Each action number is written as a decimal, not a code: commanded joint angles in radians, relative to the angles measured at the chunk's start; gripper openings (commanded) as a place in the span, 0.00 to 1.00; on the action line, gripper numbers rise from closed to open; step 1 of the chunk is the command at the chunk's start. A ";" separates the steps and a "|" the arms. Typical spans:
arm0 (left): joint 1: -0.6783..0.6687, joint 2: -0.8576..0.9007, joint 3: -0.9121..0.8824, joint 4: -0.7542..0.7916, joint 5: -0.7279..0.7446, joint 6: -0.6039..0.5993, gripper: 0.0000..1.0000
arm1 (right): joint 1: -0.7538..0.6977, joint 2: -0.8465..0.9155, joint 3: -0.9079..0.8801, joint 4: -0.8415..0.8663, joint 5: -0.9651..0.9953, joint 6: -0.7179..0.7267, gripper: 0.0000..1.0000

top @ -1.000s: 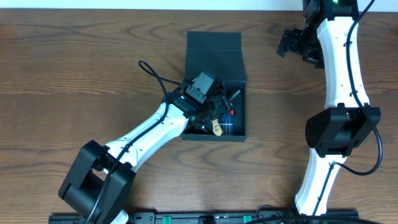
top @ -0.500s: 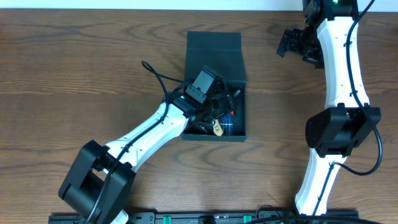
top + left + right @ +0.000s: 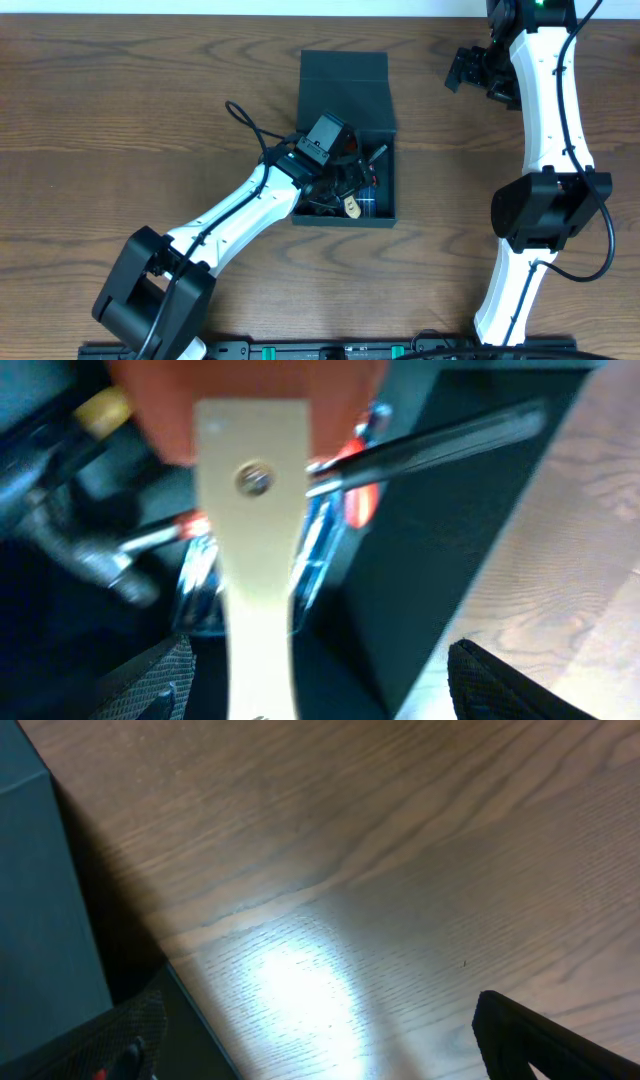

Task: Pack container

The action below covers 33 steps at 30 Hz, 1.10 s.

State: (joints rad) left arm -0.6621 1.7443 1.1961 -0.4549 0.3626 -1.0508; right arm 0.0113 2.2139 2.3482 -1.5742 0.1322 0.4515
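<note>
The dark teal container (image 3: 385,205) sits mid-table with its flap lid (image 3: 343,85) folded open toward the far side. Several hand tools lie inside, among them a cream-handled tool (image 3: 349,206) and orange-handled pliers (image 3: 370,178). My left gripper (image 3: 348,182) hangs over the box interior. In the left wrist view it (image 3: 320,660) is open, with the cream handle (image 3: 255,560) running between its fingers untouched, nearer the left finger (image 3: 150,680). My right gripper (image 3: 462,72) stands open over bare wood at the far right, as the right wrist view (image 3: 318,1010) also shows.
The container's right wall (image 3: 420,560) rises just beside my left gripper, with wood table (image 3: 570,560) beyond it. The box's side (image 3: 30,890) shows at the left edge of the right wrist view. Wood table (image 3: 120,110) surrounds the box.
My left wrist has shifted very slightly over the box. The cream-handled tool has shifted slightly to the right, and the right arm is unmoved.
</note>
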 commanded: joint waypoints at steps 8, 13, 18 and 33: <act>0.003 -0.047 0.020 -0.004 0.084 -0.002 0.80 | 0.003 -0.005 0.017 -0.001 0.010 -0.008 0.99; 0.003 -0.047 0.020 -0.005 0.098 -0.002 0.79 | 0.003 -0.005 0.017 0.000 0.010 -0.008 0.99; 0.003 -0.047 0.020 -0.005 0.098 -0.002 0.79 | 0.003 -0.005 0.017 -0.001 0.010 -0.008 0.99; 0.002 -0.045 0.019 -0.048 0.098 -0.002 0.80 | 0.003 -0.005 0.017 -0.001 0.010 -0.008 0.99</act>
State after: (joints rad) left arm -0.6621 1.7184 1.1961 -0.4988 0.4496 -1.0508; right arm 0.0113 2.2139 2.3482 -1.5738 0.1318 0.4515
